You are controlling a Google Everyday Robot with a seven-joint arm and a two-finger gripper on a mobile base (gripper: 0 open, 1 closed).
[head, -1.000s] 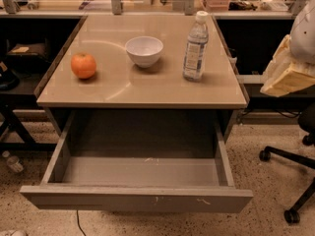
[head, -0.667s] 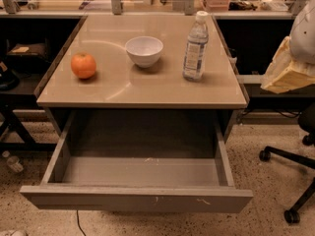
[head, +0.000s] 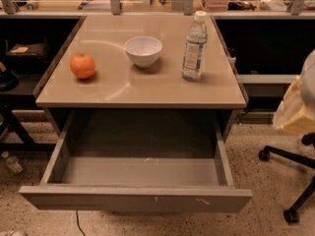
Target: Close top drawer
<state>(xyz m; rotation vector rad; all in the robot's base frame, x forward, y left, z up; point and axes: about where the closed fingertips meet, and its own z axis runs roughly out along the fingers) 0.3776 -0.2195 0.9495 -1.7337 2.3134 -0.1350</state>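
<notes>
The top drawer (head: 136,198) is a wide grey-brown drawer under the tabletop. It is pulled far out toward me and its inside is empty. Its plain front has small pale scratches. My gripper (head: 297,108) shows as a white and cream shape at the right edge. It hangs beside the table's right side, apart from the drawer and higher than the drawer front.
On the tabletop (head: 140,90) stand an orange (head: 82,65), a white bowl (head: 142,50) and a water bottle (head: 194,46). A black office chair base (head: 290,181) stands on the floor at the right. Dark shelving (head: 19,77) is at the left, and a cluttered bench behind.
The white and cream shape at the right edge has drawn slightly to the right. The drawer stays open as before.
</notes>
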